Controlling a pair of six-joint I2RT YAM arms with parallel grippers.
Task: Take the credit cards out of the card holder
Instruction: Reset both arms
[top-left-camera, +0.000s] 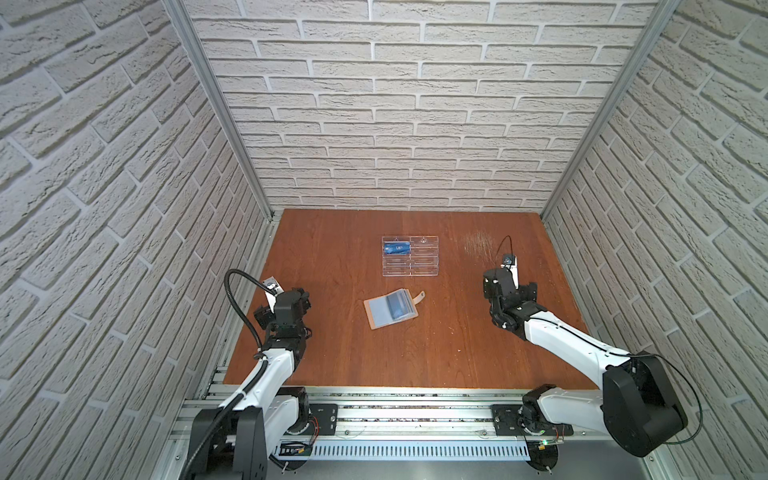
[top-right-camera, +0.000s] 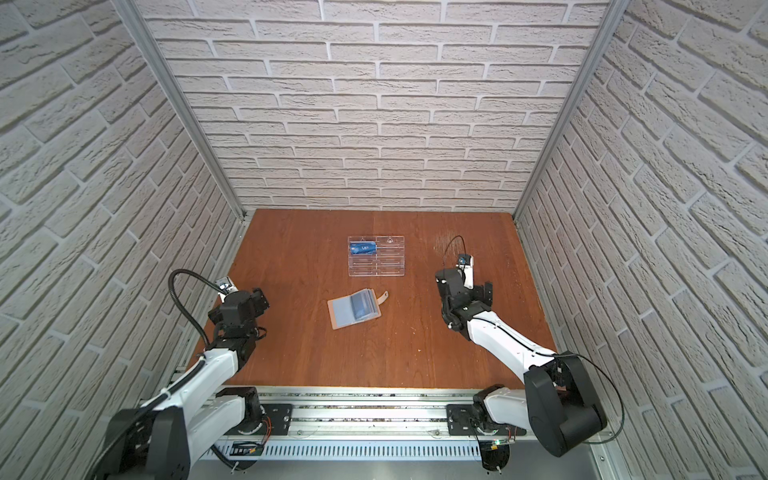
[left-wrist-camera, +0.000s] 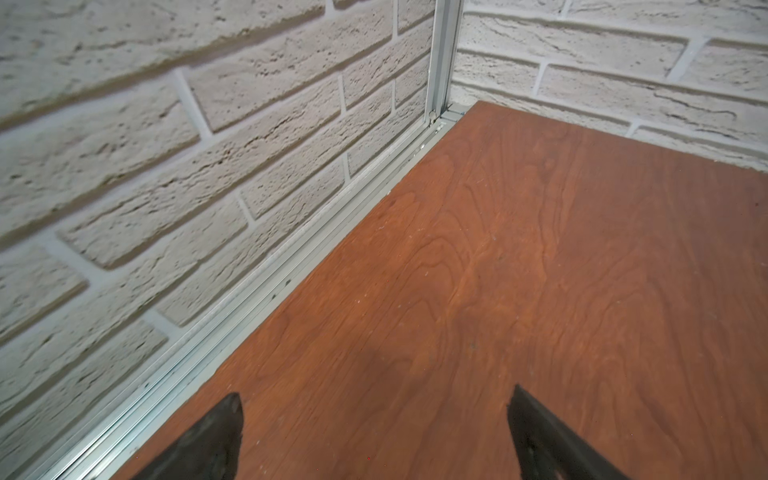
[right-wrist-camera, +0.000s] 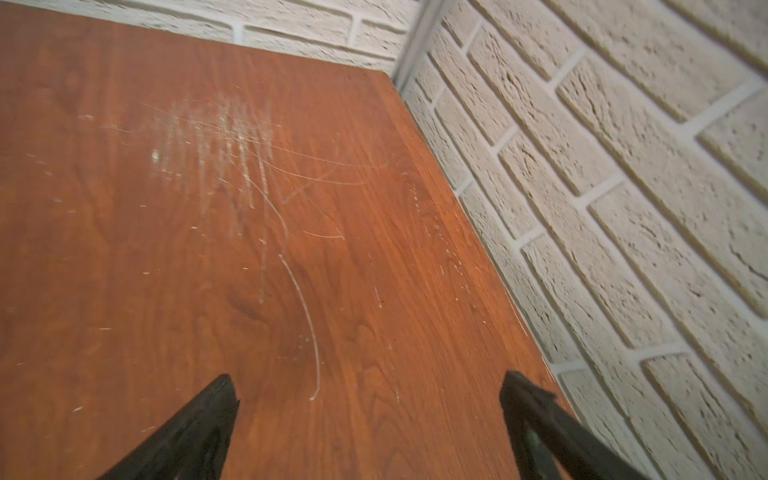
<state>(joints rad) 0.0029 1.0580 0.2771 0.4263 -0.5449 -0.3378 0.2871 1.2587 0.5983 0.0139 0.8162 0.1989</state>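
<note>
Left tool (left-wrist-camera: 376, 409): my jaws are spread wide with nothing between them, over bare desk (left-wrist-camera: 540, 249) near the left wall.
Right tool (right-wrist-camera: 368, 390): my jaws are wide apart and empty, by the scratches (right-wrist-camera: 216, 141) near the right wall.
Card holder (top-left-camera: 380, 313): lies open mid-desk, well apart from both my tools.
Credit cards (top-left-camera: 400, 309): a blue one shows through the holder's sleeves; another card (top-left-camera: 397, 249) sits in the clear rack (top-left-camera: 419, 266) behind.

A robotics lab cell: faux-brick panels (top-left-camera: 395, 124) in aluminium framing (top-left-camera: 217, 104) enclose a wood-grain counter (top-left-camera: 374, 365); a left arm (top-left-camera: 270, 370) and right arm (top-left-camera: 569, 336) mount on the near rail (top-left-camera: 415, 409).
</note>
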